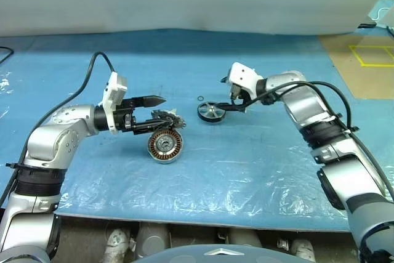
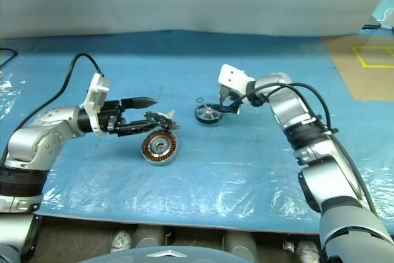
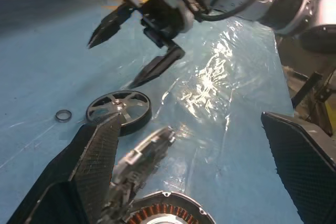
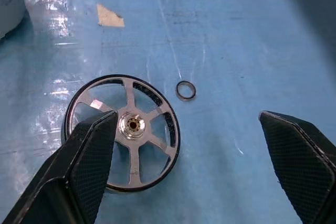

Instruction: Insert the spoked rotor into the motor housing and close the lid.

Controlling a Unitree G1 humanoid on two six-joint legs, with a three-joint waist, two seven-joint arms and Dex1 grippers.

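The spoked rotor (image 1: 210,112) lies flat on the blue sheet, black rim around silver spokes. My right gripper (image 1: 229,104) hangs open just above its right side; in the right wrist view one finger (image 4: 86,166) overlaps the rotor (image 4: 126,132). To the left sits the motor housing (image 1: 165,147), its copper windings showing. Its lid (image 1: 166,116) stands raised at the housing's far edge. My left gripper (image 1: 161,113) points to the right, open, with the lid (image 3: 147,150) between its fingers, close to one of them; I cannot tell whether they touch.
A tiny black ring (image 1: 201,98) lies just behind the rotor. A wrinkled blue plastic sheet (image 1: 246,170) covers the table, whose front edge runs near me. A brown patch with yellow tape (image 1: 369,60) lies at the back right.
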